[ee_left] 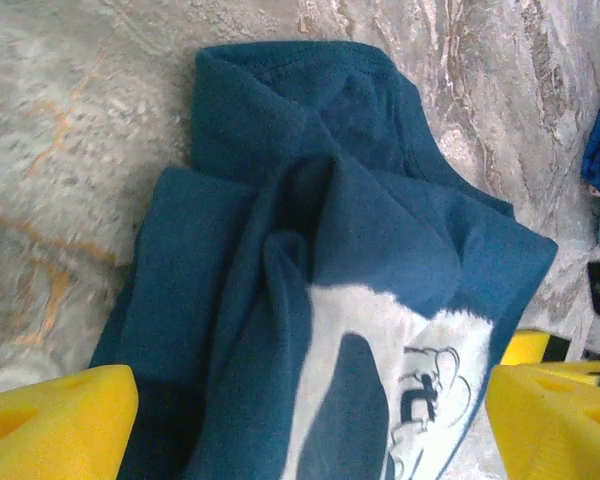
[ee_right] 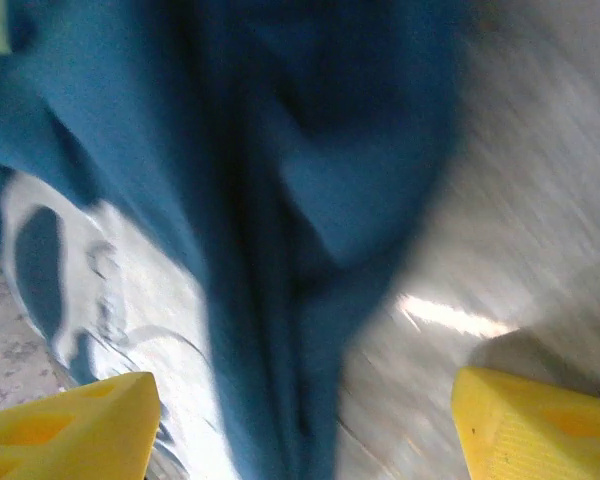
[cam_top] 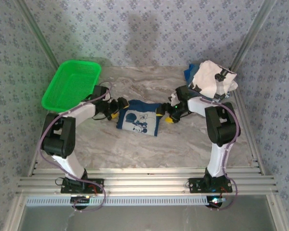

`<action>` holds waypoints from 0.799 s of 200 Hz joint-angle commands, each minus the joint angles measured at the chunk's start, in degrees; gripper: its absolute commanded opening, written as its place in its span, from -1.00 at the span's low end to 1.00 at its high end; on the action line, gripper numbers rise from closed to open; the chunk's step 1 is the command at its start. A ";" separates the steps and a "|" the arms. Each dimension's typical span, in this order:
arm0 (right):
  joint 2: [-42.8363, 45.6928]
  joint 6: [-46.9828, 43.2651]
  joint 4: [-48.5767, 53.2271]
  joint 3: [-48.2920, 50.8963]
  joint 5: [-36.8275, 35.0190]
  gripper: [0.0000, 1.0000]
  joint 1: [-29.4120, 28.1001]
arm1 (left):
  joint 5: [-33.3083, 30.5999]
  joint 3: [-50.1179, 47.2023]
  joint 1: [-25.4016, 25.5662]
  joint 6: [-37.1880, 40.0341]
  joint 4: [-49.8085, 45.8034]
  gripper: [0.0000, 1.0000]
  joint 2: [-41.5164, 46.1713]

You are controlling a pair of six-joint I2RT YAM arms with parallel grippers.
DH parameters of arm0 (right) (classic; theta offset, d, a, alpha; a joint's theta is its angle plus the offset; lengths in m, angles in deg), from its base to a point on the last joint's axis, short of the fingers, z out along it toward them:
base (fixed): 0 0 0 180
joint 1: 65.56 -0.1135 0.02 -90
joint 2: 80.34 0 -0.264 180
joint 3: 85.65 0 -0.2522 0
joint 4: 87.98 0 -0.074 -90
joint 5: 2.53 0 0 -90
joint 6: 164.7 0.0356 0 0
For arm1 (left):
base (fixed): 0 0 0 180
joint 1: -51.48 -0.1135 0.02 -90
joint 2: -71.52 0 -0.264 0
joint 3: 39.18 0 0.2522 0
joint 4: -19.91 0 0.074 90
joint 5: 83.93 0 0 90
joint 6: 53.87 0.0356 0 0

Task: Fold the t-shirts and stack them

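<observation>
**A:** From above, the navy shirt (cam_top: 138,120) lies bunched at the centre of the bench (cam_top: 135,149), print up. The left pincer (cam_top: 119,107) is at its nine o'clock edge and the right pincer (cam_top: 163,114) at three. Both have their fingers apart and hold nothing.

**B:** And the others?

**A:** The white shirt (cam_top: 213,79) is heaped at two o'clock, with a blue one (cam_top: 189,72) poking out beside it. The basket (cam_top: 70,84) is at ten.

**B:** What worries you?

**A:** The left wrist view. The yellow fingers (ee_left: 55,420) straddle a thick ridge of overlapped cloth running toward twelve. If they close there, I'd guess they pinch several layers and the fold drags crooked.

**B:** And the right wrist?

**A:** It's blurred. The fingers (ee_right: 70,425) are wide, with a navy ridge between them and bare marble toward three. One finger hangs over the bench, so it might catch a single wrinkle and lose the hem.

**B:** Anything else?

**A:** If the two lift unevenly, the shirt twists instead of folding. The heap at two is also near the right arm, and a wide swing could knock it off.
</observation>
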 commanded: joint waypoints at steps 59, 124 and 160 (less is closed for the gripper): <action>-13.74 -0.08 3.65 -15.92 -1.34 0.51 -7.24 | 2.16 0.10 -0.55 -0.79 11.24 0.77 -8.86; -14.05 0.62 4.59 -18.00 -4.75 -0.59 -8.08 | 3.21 -1.20 -2.96 -2.15 12.01 0.77 -6.65; -11.22 -4.42 13.00 -26.70 -10.25 -1.00 -7.28 | 2.07 2.77 -6.48 1.62 3.14 0.82 3.60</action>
